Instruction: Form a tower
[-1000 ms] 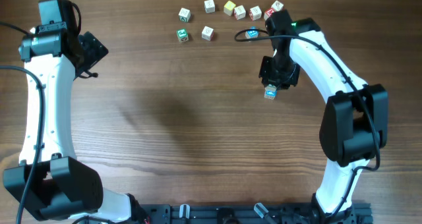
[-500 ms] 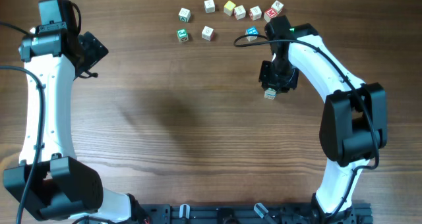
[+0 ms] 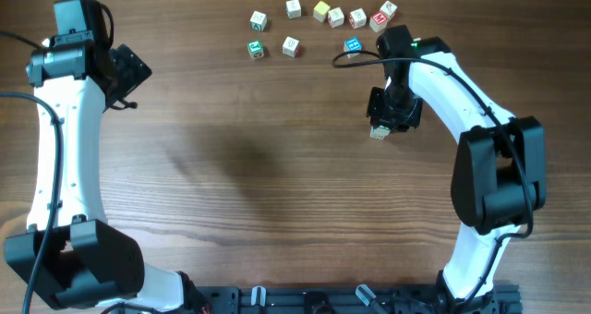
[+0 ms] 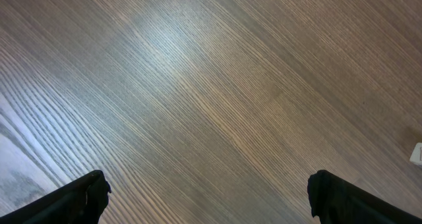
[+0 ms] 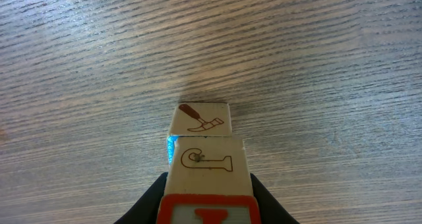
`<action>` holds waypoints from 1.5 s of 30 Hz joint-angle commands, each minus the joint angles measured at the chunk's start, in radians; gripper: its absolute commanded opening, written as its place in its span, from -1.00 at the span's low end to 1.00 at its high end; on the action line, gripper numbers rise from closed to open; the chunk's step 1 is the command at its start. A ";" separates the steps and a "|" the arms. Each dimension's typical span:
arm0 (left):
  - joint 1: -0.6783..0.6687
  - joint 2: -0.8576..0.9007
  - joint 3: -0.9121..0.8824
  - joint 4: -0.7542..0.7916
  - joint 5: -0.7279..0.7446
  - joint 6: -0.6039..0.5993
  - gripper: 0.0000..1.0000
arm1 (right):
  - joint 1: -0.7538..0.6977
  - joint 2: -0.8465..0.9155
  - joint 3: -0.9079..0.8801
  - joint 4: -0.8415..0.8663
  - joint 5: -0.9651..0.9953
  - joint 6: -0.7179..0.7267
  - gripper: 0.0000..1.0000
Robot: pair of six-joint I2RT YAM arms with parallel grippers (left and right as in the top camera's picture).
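Your right gripper has its jaws clamped on the tower, while the left gripper has its jaws wide apart and empty. The tower is right of the table's middle, short of the loose cubes along the far edge. It is probably light, stiff, smooth wood, merely stacked, so grip opposite flat faces squarely.

Inspector A: Overhead looks straight down, taking in the whole tabletop.
Inspector B: Noted. Left wrist looks down on bare wood, near. Right wrist sits close on the tower; overhead shares it, right of centre.
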 commanded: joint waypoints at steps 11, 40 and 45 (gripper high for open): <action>0.003 0.009 -0.005 -0.001 0.002 -0.017 1.00 | -0.001 -0.023 0.027 -0.014 -0.031 0.027 -0.91; 0.003 0.009 -0.005 -0.001 0.002 -0.017 1.00 | 0.022 -0.016 0.077 -0.006 0.013 -0.037 -0.91; 0.003 0.009 -0.005 -0.001 0.002 -0.017 1.00 | 0.022 -0.016 0.035 0.010 0.013 -0.036 -0.91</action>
